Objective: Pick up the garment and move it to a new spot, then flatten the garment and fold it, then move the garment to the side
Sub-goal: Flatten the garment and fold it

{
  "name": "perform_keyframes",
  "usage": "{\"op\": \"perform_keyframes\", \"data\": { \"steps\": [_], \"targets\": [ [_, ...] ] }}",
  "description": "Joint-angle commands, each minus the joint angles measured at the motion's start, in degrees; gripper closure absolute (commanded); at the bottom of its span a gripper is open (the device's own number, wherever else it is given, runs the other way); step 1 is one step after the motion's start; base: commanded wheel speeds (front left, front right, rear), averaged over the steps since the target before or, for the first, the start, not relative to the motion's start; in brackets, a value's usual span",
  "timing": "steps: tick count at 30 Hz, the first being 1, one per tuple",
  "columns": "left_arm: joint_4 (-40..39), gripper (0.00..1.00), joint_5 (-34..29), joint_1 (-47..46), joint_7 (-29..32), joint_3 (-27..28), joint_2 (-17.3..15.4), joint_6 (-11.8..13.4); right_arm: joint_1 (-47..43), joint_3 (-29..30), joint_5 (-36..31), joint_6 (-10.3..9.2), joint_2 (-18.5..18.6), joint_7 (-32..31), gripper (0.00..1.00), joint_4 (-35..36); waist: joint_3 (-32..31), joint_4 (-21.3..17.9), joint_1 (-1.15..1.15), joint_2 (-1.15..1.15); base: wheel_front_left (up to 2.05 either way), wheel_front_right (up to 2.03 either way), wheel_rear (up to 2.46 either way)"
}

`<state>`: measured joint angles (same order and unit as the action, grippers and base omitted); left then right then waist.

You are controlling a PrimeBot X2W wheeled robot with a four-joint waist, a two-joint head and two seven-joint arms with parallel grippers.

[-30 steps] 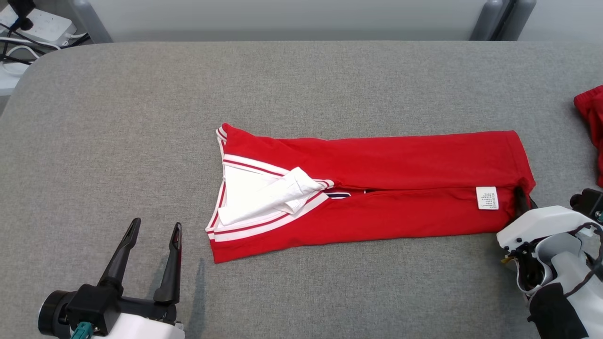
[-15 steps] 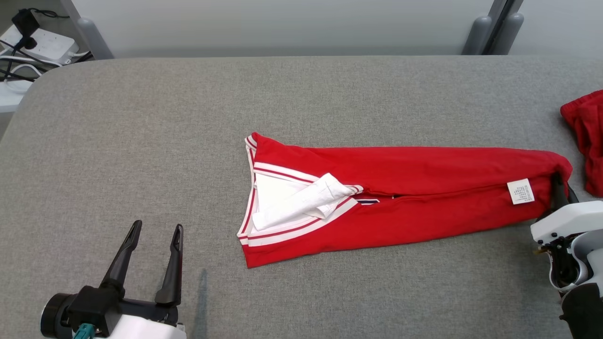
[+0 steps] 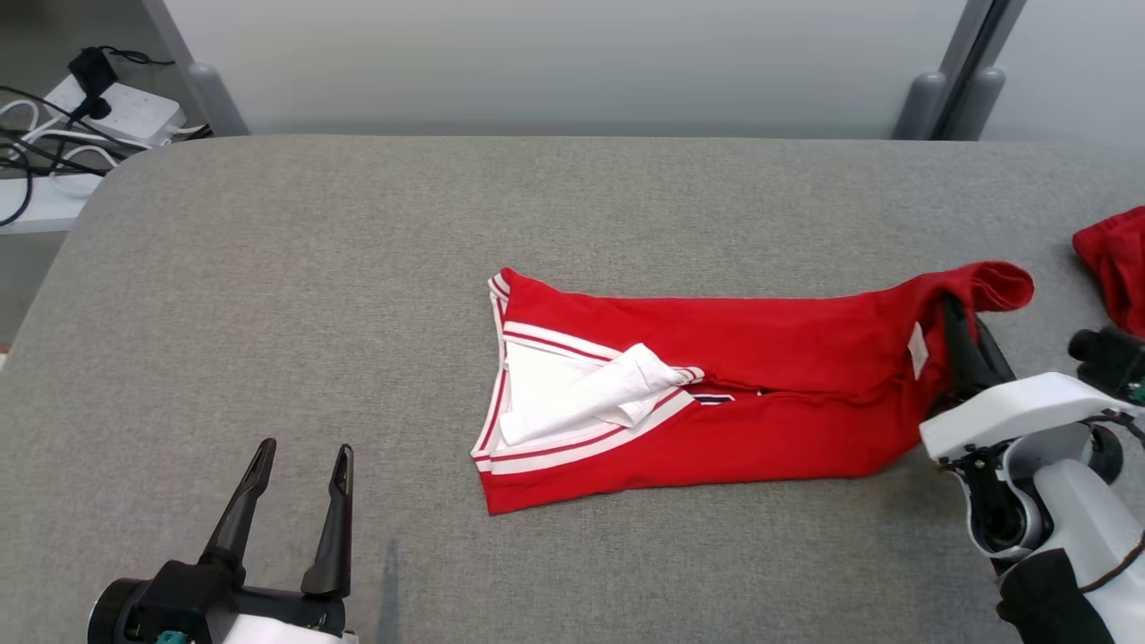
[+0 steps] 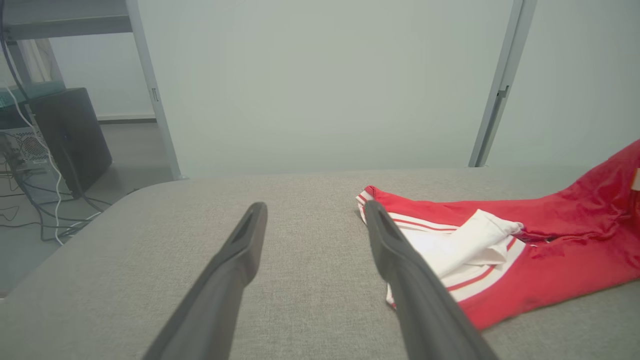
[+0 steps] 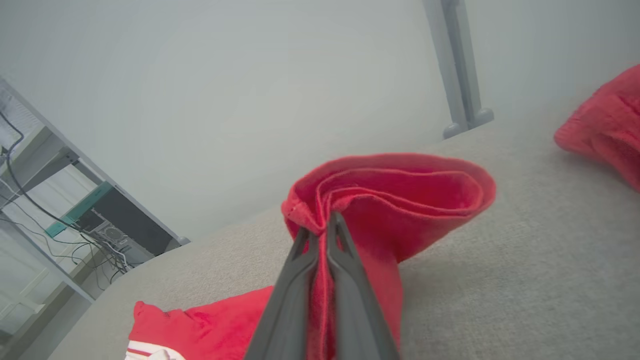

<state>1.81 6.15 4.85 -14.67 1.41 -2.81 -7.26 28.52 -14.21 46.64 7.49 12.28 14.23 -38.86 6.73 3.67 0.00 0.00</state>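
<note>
Wide bare table [image 3: 295, 268] lies ahead of my left gripper [image 3: 302, 452], fingers spread and empty. My right gripper [image 3: 964, 324] is pinched tight on the hem of the red garment [image 3: 733, 420], that end raised off the table; another red cloth [image 3: 1114, 264] sits just beyond. The garment stretches away from the grip, its white-striped collar end nearest the left gripper

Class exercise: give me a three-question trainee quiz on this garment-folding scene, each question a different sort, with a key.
1. True or false: the left gripper holds the red garment with white striped trim.
2. Which end of the garment is raised off the grey padded table? A the striped end; B the end at the right gripper; C neither.
3. Fill in: the right gripper is ____ on the garment.
Key: 1 false, it is open and apart; 2 B; 3 shut.
</note>
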Motion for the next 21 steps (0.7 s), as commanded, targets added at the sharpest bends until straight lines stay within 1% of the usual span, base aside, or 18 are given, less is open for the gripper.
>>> {"op": "perform_keyframes", "data": {
  "steps": [1,6,12,17,21],
  "targets": [
    [-1.78,0.00,0.20,-0.83,-0.33,1.87,-0.23,-0.23,-0.18,-2.36,0.41,0.00,-0.07,0.76,1.00,2.76,-0.24,0.87,0.00,0.00,0.00,0.00,0.00],
    [-1.92,0.00,0.28,-0.64,-0.33,1.61,-0.12,-0.09,0.41,-6.31,0.96,0.00,-0.96,0.26,1.00,5.36,-0.51,3.39,0.00,0.00,0.00,0.00,0.00],
    [-1.64,0.00,0.89,-0.51,-0.33,1.06,-0.09,0.29,1.20,-9.40,1.24,0.00,-2.42,-0.26,1.00,5.98,-0.77,6.42,0.00,0.00,0.00,0.00,0.00],
    [-1.33,0.00,1.63,-0.29,-0.33,0.13,-0.08,0.81,2.36,-10.99,1.78,0.00,-4.35,-0.29,1.00,4.84,-0.78,9.65,0.00,0.00,0.00,0.00,0.00],
    [-0.83,0.00,2.01,-0.14,-0.33,-0.79,-0.08,1.15,3.59,-12.28,2.65,0.00,-6.16,-0.33,1.00,2.34,-0.97,11.93,0.00,0.00,0.00,0.00,0.00]
  ]
}}
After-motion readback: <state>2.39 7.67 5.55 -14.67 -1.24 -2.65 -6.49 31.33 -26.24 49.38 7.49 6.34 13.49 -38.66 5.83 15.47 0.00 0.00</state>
